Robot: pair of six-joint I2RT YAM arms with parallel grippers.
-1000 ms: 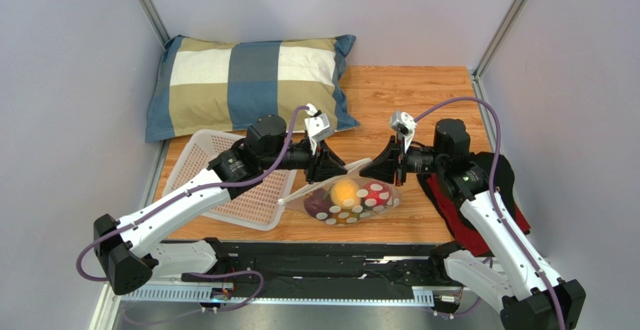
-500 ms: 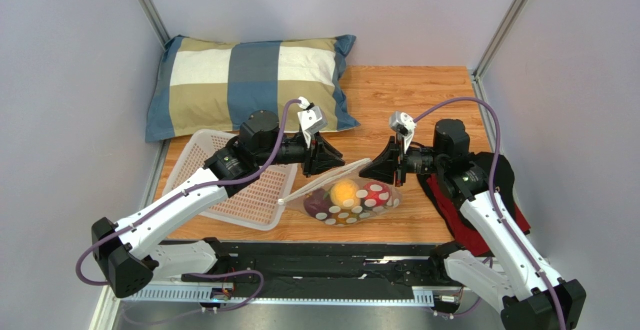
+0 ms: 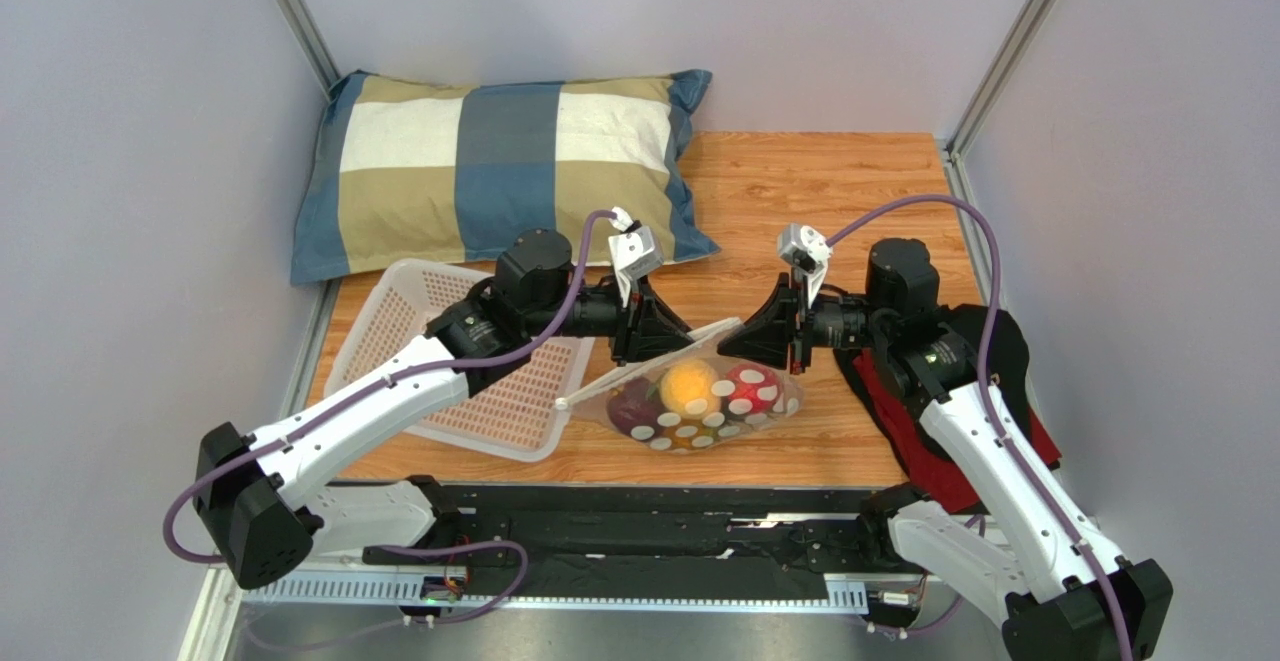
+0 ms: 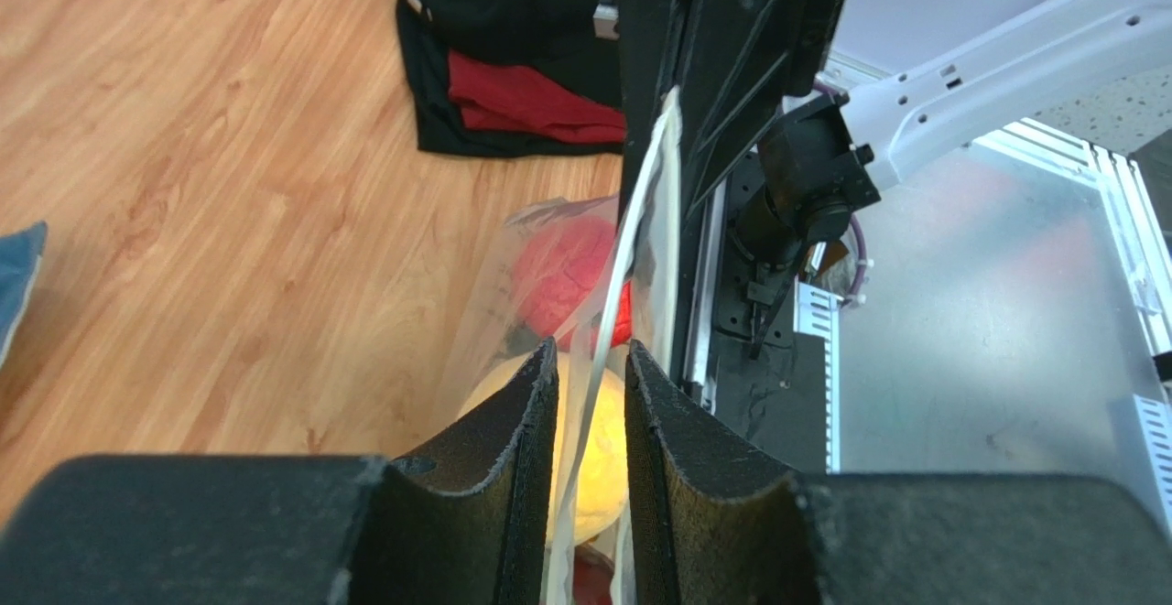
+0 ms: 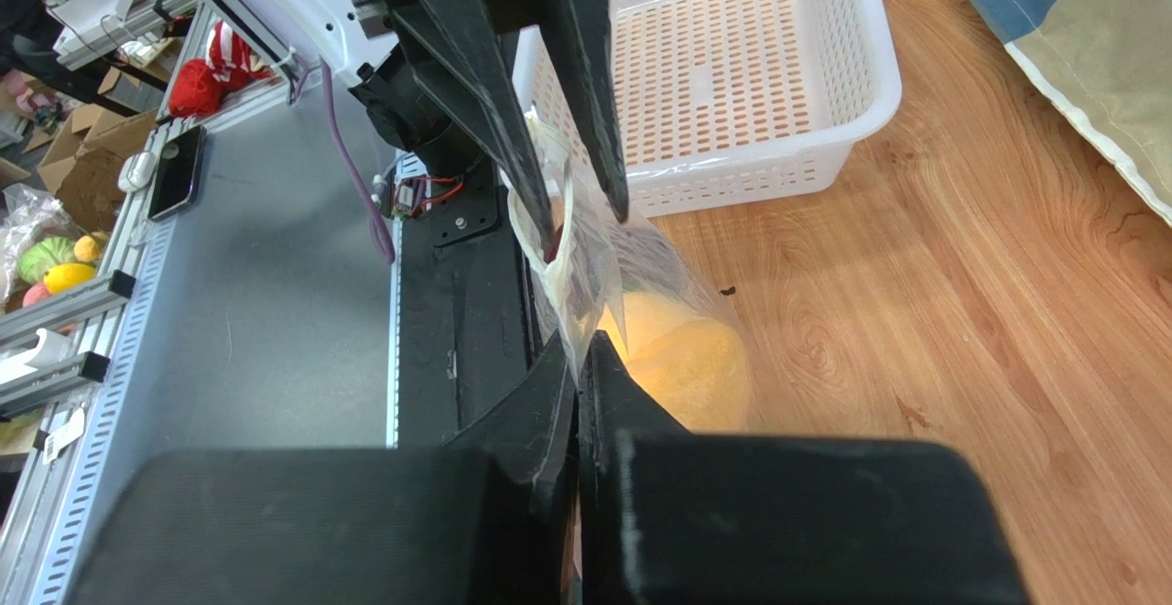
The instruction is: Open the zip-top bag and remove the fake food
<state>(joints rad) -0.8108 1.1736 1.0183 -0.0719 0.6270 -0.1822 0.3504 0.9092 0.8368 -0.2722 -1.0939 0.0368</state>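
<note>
The zip-top bag [image 3: 706, 399] lies on the wooden table between both grippers, its mouth raised. Inside I see a yellow-orange fruit [image 3: 690, 382], a red berry [image 3: 751, 387] and a dark purple piece [image 3: 637, 400]. My left gripper [image 3: 679, 337] is narrowly open, its jaws either side of the white zip strip [image 4: 647, 207] without pinching it. In the left wrist view the left gripper [image 4: 592, 358] has the fruit [image 4: 608, 457] and berry [image 4: 564, 269] below it. My right gripper [image 3: 730, 343] is shut on the bag's opposite lip; the right wrist view shows the right gripper [image 5: 575, 351] with film in it, above the fruit [image 5: 681, 351].
A white perforated basket [image 3: 394, 301] stands left of the bag, also in the right wrist view [image 5: 729, 70]. A checked pillow [image 3: 504, 159] lies at the back. A red and black cloth [image 3: 902, 409] lies under the right arm, also in the left wrist view [image 4: 509, 83].
My left gripper drew back left and upward from the bag half a second ago, then came back to the bag's mouth. The right gripper and the bag stayed put.
</note>
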